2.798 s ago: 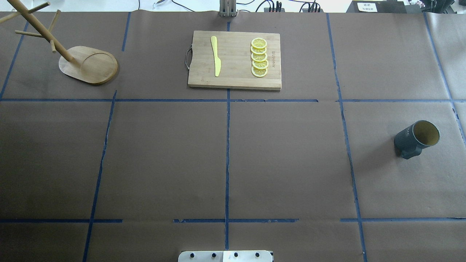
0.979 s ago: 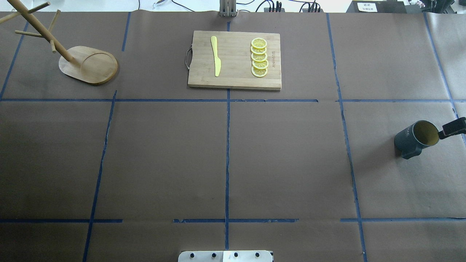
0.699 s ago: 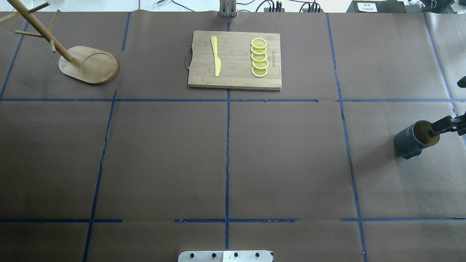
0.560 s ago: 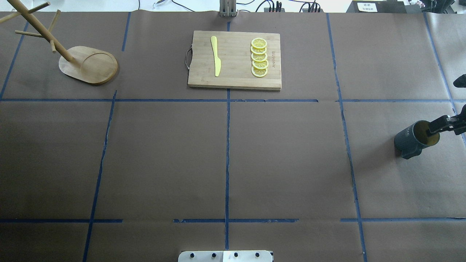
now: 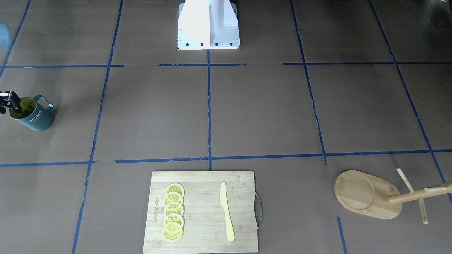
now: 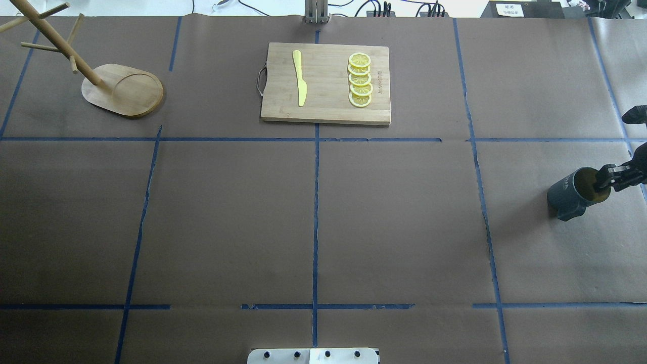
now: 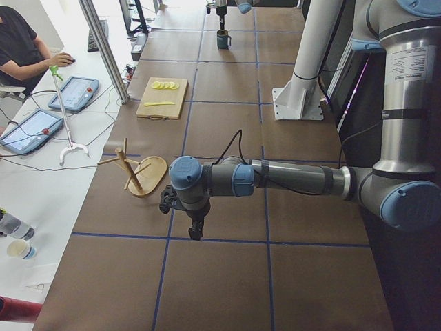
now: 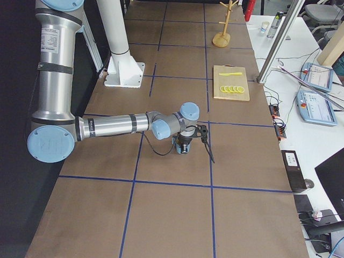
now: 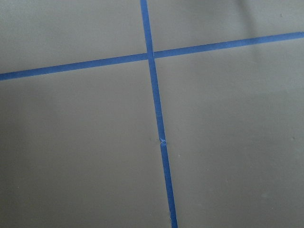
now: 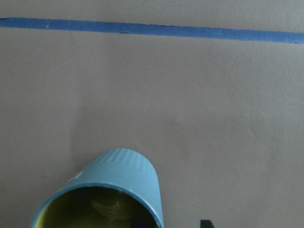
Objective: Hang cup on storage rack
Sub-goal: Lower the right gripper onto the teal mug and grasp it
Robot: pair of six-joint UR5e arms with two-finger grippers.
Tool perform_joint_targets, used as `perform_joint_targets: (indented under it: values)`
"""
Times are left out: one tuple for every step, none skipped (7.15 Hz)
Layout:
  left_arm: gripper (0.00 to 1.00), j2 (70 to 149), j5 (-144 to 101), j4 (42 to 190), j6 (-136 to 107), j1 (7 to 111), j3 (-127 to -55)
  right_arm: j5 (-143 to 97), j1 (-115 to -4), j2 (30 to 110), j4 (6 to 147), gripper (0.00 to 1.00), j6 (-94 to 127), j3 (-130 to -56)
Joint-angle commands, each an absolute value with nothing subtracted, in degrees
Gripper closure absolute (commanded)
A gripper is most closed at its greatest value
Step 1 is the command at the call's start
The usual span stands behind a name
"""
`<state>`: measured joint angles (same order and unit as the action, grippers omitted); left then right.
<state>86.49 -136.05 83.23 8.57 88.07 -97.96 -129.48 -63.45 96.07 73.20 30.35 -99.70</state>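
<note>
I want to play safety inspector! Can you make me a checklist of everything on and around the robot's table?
Surface: table covered in brown paper, with blue tape lines.
Job's things: cup upright at the robot's right end; storage rack in the far-left corner, pegs bare.
Clutter: cutting board with a yellow knife and five lemon slices.
Grippers: right gripper open, one finger inside the cup's rim; left gripper over bare table, open or shut unclear.
Cables: black cables beyond the far edge.
Surroundings: person seated near the table's far side.
</note>
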Motion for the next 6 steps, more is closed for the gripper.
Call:
perform_joint_targets:
  values:
    - [0.0,86.5,-136.1,83.2,8.6,88.1,-98.0,-130.0,-63.4,95.9,73.2,1.0,30.5,-100.5]
    - [0.0,86.5,-136.1,83.2,8.6,88.1,-98.0,-130.3,-62.9,94.1,73.9,1.0,34.9,-103.6]
    - [0.0,86.5,-136.1,83.2,8.5,88.1,-98.1,-131.6,-61.7,93.0,74.0,1.0,39.4,-107.0]
    - [0.0,86.5,-136.1,83.2,8.6,88.1,-98.1,-131.4,-58.5,89.2,73.9,1.0,48.2,-109.2]
    - [0.0,86.4,-136.1,83.2,8.5,88.1,-98.1,-129.8,-52.9,82.3,73.9,1.0,61.2,-109.8]
    - [0.0,86.5,-136.1,83.2,8.6,88.1,-98.1,-128.4,-47.3,76.9,74.3,1.0,68.3,-109.8]
